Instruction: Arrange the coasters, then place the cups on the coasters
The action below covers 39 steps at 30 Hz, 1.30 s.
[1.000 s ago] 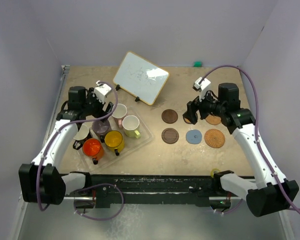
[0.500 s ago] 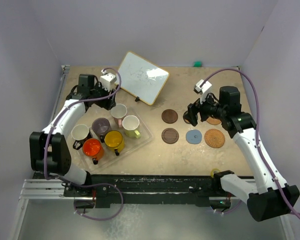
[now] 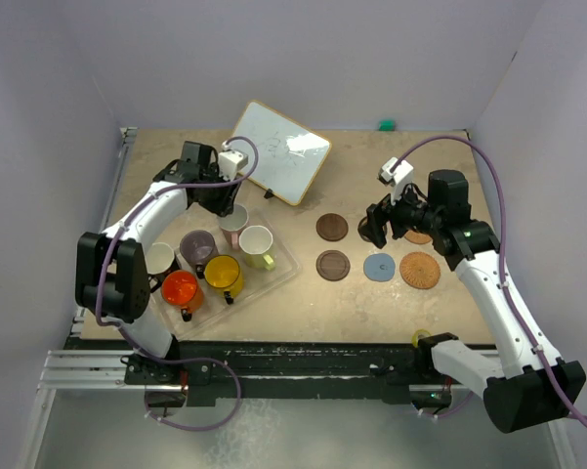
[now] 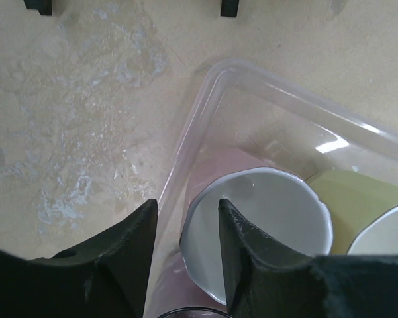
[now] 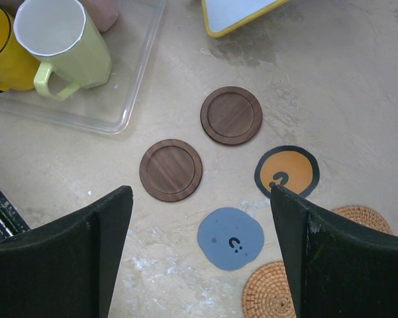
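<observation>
Six cups stand in the clear tray: white-pink, pale yellow-green, mauve-grey, yellow, orange-red, and black with white interior. My left gripper straddles the white-pink cup's wall, one finger inside and one outside, with gaps showing on both sides. The coasters lie at the right: two dark brown, orange-centred, blue-grey, two tan woven. My right gripper hangs wide open above them, holding nothing.
A small whiteboard leans on its stand behind the tray. A green object sits at the back wall. In the left wrist view the tray's rim runs just beyond the white-pink cup, with the pale yellow-green cup beside it.
My left gripper has swung right from the tray's left side to the white-pink cup, and its jaws have narrowed. The right arm has hardly moved.
</observation>
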Motion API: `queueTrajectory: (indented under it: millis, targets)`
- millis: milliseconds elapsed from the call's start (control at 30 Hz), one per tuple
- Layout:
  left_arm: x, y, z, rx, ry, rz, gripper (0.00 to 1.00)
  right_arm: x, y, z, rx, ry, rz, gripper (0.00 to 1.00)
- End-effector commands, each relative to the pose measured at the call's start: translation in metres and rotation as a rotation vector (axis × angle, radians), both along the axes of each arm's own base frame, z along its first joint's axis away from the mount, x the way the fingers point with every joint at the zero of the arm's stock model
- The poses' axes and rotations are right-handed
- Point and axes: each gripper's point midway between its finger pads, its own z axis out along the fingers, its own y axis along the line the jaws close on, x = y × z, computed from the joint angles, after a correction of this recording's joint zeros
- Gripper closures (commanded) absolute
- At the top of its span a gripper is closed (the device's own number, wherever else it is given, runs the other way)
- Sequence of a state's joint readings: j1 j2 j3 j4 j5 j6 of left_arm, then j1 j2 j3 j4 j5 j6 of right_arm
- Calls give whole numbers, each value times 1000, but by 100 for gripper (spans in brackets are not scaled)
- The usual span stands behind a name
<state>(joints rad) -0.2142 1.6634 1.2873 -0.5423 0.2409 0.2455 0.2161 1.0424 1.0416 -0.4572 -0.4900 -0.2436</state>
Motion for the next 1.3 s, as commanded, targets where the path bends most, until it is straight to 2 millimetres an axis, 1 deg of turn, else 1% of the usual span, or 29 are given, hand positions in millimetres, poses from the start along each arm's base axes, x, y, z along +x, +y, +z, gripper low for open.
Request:
queueTrajectory:
  millis: [0,167,300,400,500,700,800,933,1000,1100,1167,1267]
  targets:
    - [7,6,5,38,-3,31,64,2,5,8,14,-39,28,14]
    - [3,5,-3,36,27,30,73,3,5,6,11,-37,30,14]
    - [2,3,-5,24,33,30,84,7,6,8,15,-40,26,14]
    - [3,2,-3,21,25,26,96,10,8,10,22,-41,18,14]
    - [3,3,7,22,-4,18,97,15,12,15,26,-51,16,14]
    - [9,5,48,29,-108,9,97,33,30,22,35,-91,30,15]
    - [10,7,64,28,-140,21,97,42,41,27,50,-114,33,15]
    - [11,9,85,24,-191,32,97,47,58,32,70,-116,52,15]
    - [9,10,95,22,-212,37,97,49,66,38,79,-116,65,15]
    - [10,13,122,11,-273,59,97,52,77,50,96,-121,79,15]
    - [11,12,142,-11,-315,71,97,58,81,57,113,-140,74,15]
    - [13,8,166,-55,-357,91,97,66,85,66,150,-164,57,15]
